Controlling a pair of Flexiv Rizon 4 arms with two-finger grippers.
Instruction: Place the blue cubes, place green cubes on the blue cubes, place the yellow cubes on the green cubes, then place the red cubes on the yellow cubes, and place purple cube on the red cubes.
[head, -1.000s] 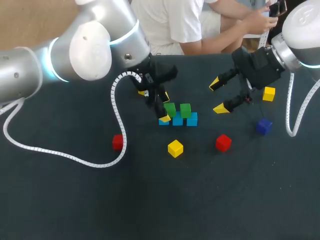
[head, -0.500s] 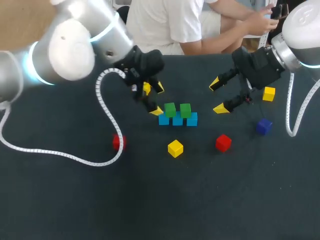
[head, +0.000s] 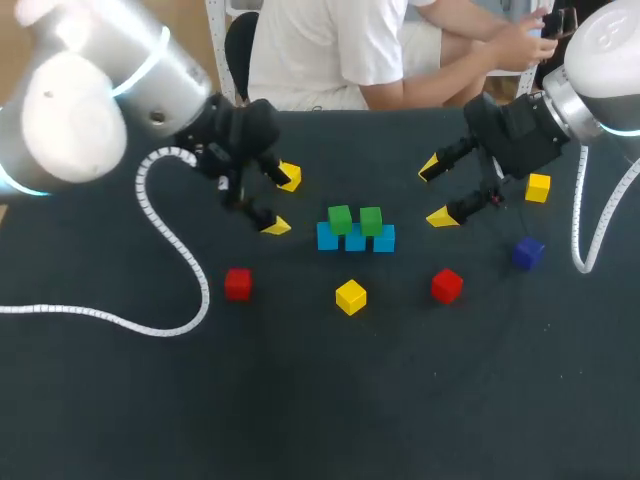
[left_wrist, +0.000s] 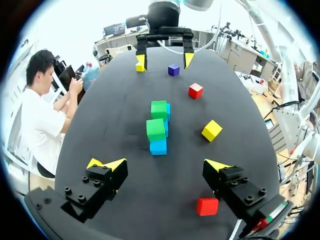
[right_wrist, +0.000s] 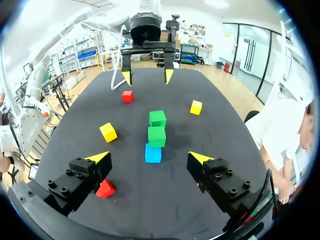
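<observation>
Three blue cubes (head: 355, 241) lie in a row mid-table with two green cubes (head: 340, 218) on top. In the left wrist view this stack (left_wrist: 155, 129) is ahead of my open, empty left gripper (left_wrist: 162, 165). In the head view my left gripper (head: 272, 200) is left of the stack, with one yellow cube (head: 290, 177) beside its far finger. My right gripper (head: 434, 193) is open and empty to the right of the stack. Loose on the table are a yellow cube (head: 350, 296), another yellow cube (head: 538, 187), two red cubes (head: 238, 284) (head: 447, 285) and a purple cube (head: 528, 252).
My left arm's white cable (head: 170, 300) loops over the table's left side, close to the left red cube. My right arm's cable (head: 583, 235) hangs at the right edge, near the purple cube.
My left gripper has pulled back to the left, away from the green cubes, which stay on the blue row. The right arm has not moved.
</observation>
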